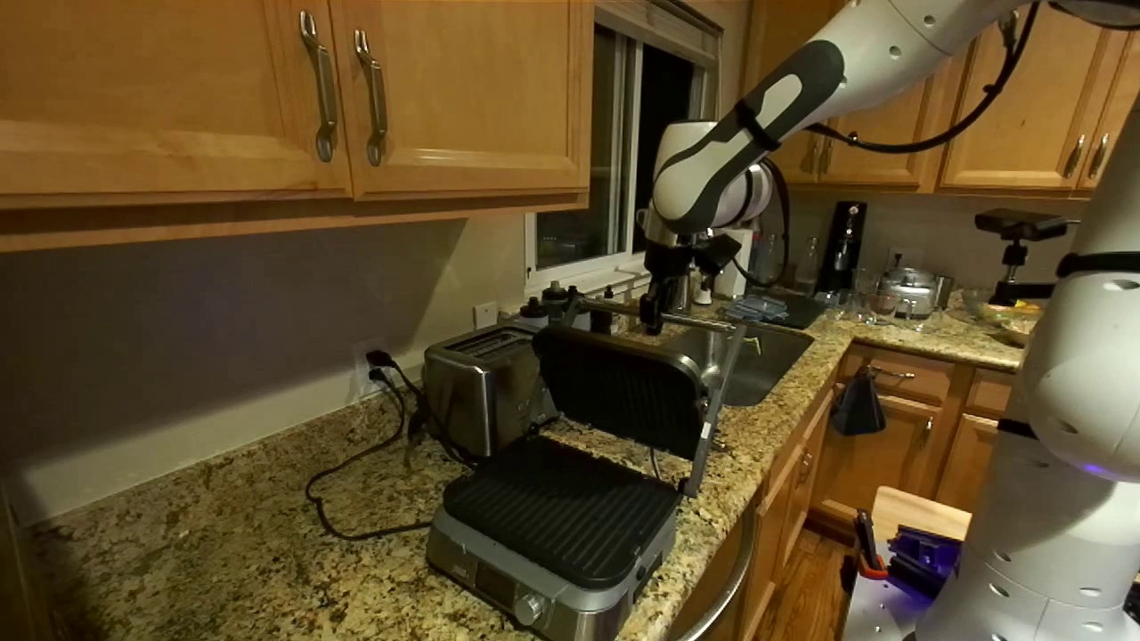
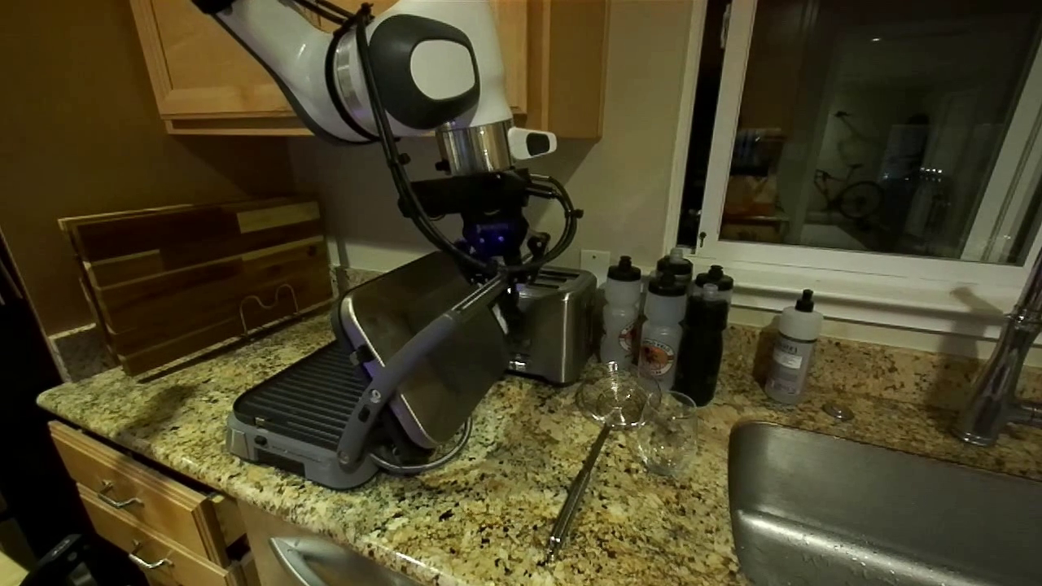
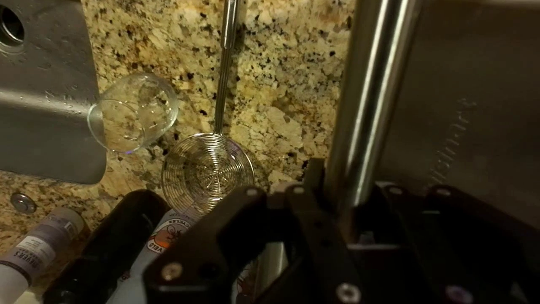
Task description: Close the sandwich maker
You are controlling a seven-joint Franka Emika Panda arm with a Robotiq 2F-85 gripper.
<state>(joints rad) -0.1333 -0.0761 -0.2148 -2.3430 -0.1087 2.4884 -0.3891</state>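
The sandwich maker (image 1: pixel 570 507) stands open on the granite counter, its ribbed lower plate bare; it also shows in an exterior view (image 2: pixel 301 399). Its lid (image 1: pixel 623 392) is tilted up and back, with the silver outer face (image 2: pixel 456 382) turned toward the sink. The handle bar (image 1: pixel 699 322) spans the lid's two arms. My gripper (image 1: pixel 655 320) is at the middle of the bar, pointing down. In the wrist view the bar (image 3: pixel 371 101) runs between my fingers (image 3: pixel 350 185), which close on it from both sides. The dark fingertips are partly lost in shadow.
A silver toaster (image 2: pixel 562 325) stands behind the lid, near several bottles (image 2: pixel 663 334). A thin metal utensil and two clear glasses (image 2: pixel 667 435) lie between the lid and the sink (image 2: pixel 879 505). Power cords (image 1: pixel 329 525) run along the wall. A wooden board (image 2: pixel 203 277) leans beyond the base.
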